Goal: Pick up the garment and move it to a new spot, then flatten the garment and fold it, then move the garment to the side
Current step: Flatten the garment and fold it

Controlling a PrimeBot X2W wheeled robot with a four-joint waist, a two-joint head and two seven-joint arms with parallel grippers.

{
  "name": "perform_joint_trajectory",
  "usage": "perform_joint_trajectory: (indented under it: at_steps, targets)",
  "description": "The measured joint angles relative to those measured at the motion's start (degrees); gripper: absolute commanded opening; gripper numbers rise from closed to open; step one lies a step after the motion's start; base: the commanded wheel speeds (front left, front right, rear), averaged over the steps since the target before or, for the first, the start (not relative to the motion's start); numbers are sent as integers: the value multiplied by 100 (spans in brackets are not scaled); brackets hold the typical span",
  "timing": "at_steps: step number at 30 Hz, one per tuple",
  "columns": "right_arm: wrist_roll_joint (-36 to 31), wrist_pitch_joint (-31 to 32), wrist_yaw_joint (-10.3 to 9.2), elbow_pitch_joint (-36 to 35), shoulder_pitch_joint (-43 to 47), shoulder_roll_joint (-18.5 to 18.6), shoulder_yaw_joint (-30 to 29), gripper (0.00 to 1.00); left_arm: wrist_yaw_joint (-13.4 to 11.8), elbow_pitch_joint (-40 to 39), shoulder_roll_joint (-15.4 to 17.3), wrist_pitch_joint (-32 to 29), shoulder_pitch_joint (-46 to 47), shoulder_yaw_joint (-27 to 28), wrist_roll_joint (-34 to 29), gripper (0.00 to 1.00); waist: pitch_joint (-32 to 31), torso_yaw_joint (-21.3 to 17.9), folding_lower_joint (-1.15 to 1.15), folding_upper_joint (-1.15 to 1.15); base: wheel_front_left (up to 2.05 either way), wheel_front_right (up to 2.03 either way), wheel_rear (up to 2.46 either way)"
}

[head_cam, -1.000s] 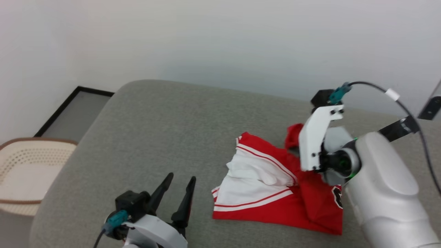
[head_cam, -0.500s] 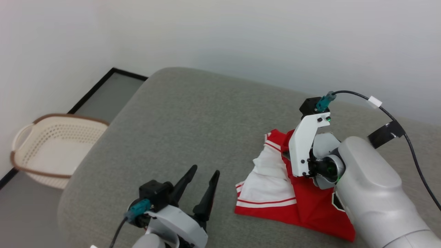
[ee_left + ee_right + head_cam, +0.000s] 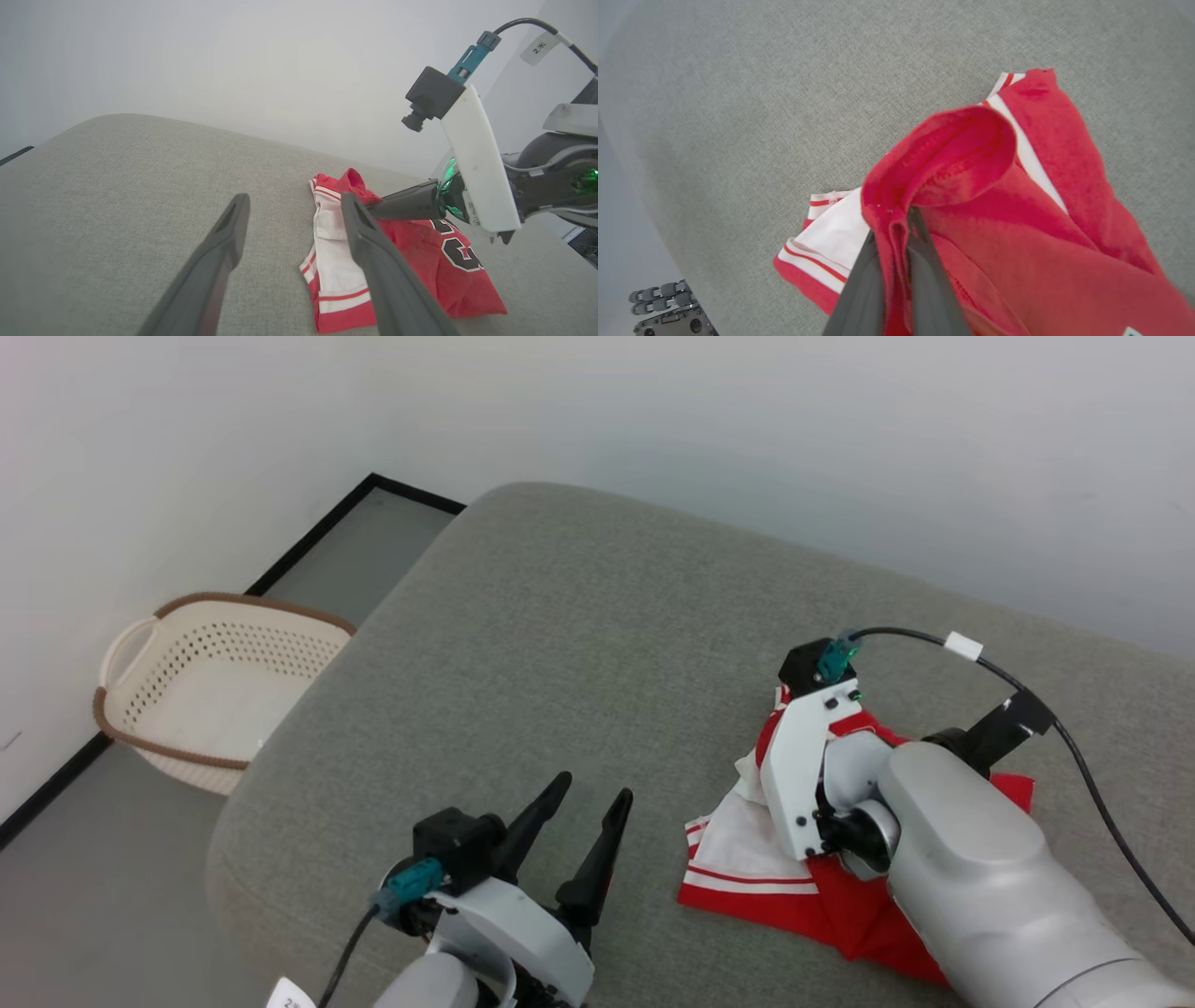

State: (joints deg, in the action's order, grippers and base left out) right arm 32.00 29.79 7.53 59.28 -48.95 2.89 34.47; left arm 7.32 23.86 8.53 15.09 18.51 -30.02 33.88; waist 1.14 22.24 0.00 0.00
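The garment [image 3: 738, 863], red with a white striped-trim sleeve, lies bunched on the grey cushion [image 3: 579, 644]. Black, white-outlined lettering shows on it [image 3: 460, 254] in the left wrist view. My right gripper [image 3: 901, 224] is shut on a raised fold of the red cloth [image 3: 952, 154] and holds it just above the rest. In the head view its white wrist mount [image 3: 794, 775] covers the fingers. My left gripper [image 3: 593, 789] stands open over bare cushion, left of the garment and apart from it; its fingers [image 3: 224, 252] hold nothing.
A cream perforated basket [image 3: 252, 604] with a brown rim stands on the grey floor [image 3: 93, 877] left of the cushion. A white wall runs behind. The cushion's rounded edge falls away at the left and front. A black cable [image 3: 1074, 747] trails from my right wrist.
The head camera has turned, shifting the whole picture. My right gripper has kept its grip, and the garment is now more bunched beneath it. The left gripper stays open.
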Motion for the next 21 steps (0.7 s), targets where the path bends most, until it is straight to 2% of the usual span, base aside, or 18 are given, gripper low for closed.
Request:
perform_joint_trajectory:
  at_steps: [8,9,11,12,14,16,17,18,19,21]
  targets:
    - [-2,-52,-1,270,-57,0,392,0,0,56,-32,0,29,-58,49,100,21,88,0,0,0,0,0]
    - [-31,-59,-1,274,-87,0,453,7,0,65,-34,0,30,-67,52,100,18,93,0,0,0,0,0]
    - [-79,-58,-1,218,-115,9,656,0,0,77,-42,0,41,-87,55,100,12,106,0,0,0,0,0]
    - [-110,-51,0,208,-116,2,742,0,0,80,-43,0,48,-91,60,100,6,110,0,0,0,0,0]
    - [-126,-1,-1,159,-117,1,902,10,0,91,-40,0,63,-90,81,100,-12,111,0,0,0,0,0]
    - [-135,1,0,154,-117,0,995,35,0,111,-32,0,67,-92,91,100,-38,116,0,0,0,0,0]
    - [-136,0,0,156,-117,0,1024,50,0,114,-30,0,68,-93,91,100,-52,117,0,0,0,0,0]
    - [-129,0,0,149,-115,1,1055,92,0,115,-29,0,69,-94,93,100,-67,120,0,0,0,0,0]
    - [-127,0,0,136,-114,3,1092,100,0,115,-24,0,70,-94,97,100,-83,124,0,0,0,0,0]
    - [-100,15,0,89,-112,3,1155,100,0,133,-5,0,70,-96,99,100,-119,125,0,0,0,0,0]
